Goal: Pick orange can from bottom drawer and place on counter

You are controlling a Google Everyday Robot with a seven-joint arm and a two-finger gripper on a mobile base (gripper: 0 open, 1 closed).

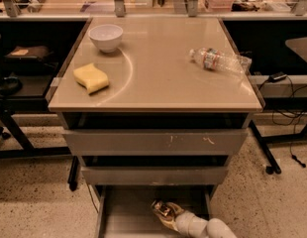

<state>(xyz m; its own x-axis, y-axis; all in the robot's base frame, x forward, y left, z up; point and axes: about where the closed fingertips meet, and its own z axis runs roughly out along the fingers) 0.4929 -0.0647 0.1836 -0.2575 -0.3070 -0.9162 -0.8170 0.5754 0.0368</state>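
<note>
Down at the near edge of view, the gripper is reaching into the bottom drawer from the right, its pale end meeting the orange can, which is held tilted off the drawer floor, right of the middle. The claw is pinching the can. By my reading, the grasp is done and lifting the can out is the step in hand: the hold should be staying firm through the lift. Just above, 2 upper drawer fronts are overhanging the way up, so the can is likely needing to come outward first and only then rise. Beyond them, the counter is offering room at its front middle, between the yellow sponge on the left and the plastic bottle lying on the right. The white bowl is standing farther back.
</note>
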